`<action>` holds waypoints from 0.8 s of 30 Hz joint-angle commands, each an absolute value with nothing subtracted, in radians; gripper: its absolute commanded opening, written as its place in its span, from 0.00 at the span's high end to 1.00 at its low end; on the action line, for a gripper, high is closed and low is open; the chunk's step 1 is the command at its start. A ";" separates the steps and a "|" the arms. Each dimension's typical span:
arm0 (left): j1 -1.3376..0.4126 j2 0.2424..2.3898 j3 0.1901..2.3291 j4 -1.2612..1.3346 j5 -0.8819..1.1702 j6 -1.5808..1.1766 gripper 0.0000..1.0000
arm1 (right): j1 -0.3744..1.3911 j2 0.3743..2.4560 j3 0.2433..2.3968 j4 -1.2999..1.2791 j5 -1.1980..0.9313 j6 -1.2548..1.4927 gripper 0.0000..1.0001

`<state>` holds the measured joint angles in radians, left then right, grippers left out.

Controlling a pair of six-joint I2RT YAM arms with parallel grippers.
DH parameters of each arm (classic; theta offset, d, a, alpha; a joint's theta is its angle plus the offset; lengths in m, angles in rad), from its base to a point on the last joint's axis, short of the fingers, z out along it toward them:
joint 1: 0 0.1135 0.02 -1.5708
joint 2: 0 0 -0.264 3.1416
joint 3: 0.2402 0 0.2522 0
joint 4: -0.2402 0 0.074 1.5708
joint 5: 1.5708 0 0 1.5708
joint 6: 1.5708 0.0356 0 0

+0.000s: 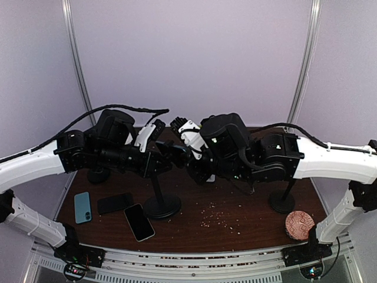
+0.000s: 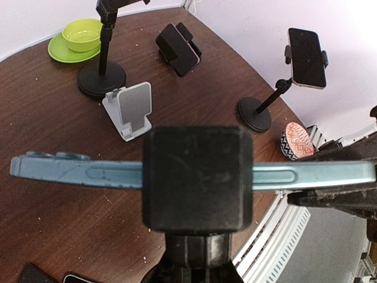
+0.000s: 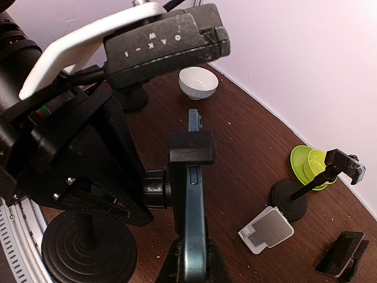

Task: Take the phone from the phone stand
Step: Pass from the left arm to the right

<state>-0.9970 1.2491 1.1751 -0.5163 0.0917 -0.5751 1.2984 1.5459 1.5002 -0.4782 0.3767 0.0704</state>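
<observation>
My right gripper [image 3: 189,266] is clenched on the near end of the blue phone [image 2: 88,175], a finger on either face. The phone stands edge-on, pinched at mid-length by the black clamp [image 2: 197,180] of the phone stand [image 1: 162,206], raised above the brown table [image 2: 53,230]. My left gripper [image 1: 162,164] crowds the clamp from the opposite side, and its jaws are closed on the stand; both my wrists meet over the stand's round base.

Just past the clamp a white folding stand [image 2: 131,109] sits on the wood. Behind it is the base of a second stand [image 2: 101,79], then a green bowl [image 2: 81,32] resting on a green plate [image 2: 59,52]. A black holder [image 2: 178,48] lies further back toward the wall. Off to the right a third stand [image 2: 254,115] carries a dark phone [image 2: 306,59] upright in its clip, with a patterned cup [image 2: 296,141] beside its base at the table's edge. A white bowl [image 3: 198,82] sits far off near the wall.
</observation>
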 commanded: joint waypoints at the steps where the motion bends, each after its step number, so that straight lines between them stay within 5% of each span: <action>1: -1.005 1.192 1.205 -0.379 0.055 -0.553 1.00 | 1.311 1.552 1.551 -0.494 0.393 0.068 1.00; 5: -1.005 1.175 1.213 -0.399 0.014 -0.495 1.00 | 1.313 1.550 1.588 -0.507 0.420 0.054 1.00; 10: -1.004 1.148 1.235 -0.441 -0.060 -0.443 0.72 | 1.312 1.542 1.620 -0.506 0.461 0.033 1.00; 15: -1.003 1.108 1.243 -0.456 -0.152 -0.434 0.04 | 1.312 1.537 1.639 -0.495 0.504 0.019 1.00; 24: -1.002 1.048 1.233 -0.469 -0.260 -0.401 0.02 | 1.312 1.540 1.674 -0.485 0.517 0.027 1.00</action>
<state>-1.0069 1.0603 1.2140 -0.4873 -0.1940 -0.4450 1.3071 1.5658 1.6012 -0.6056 0.4629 0.0013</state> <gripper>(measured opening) 0.977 0.068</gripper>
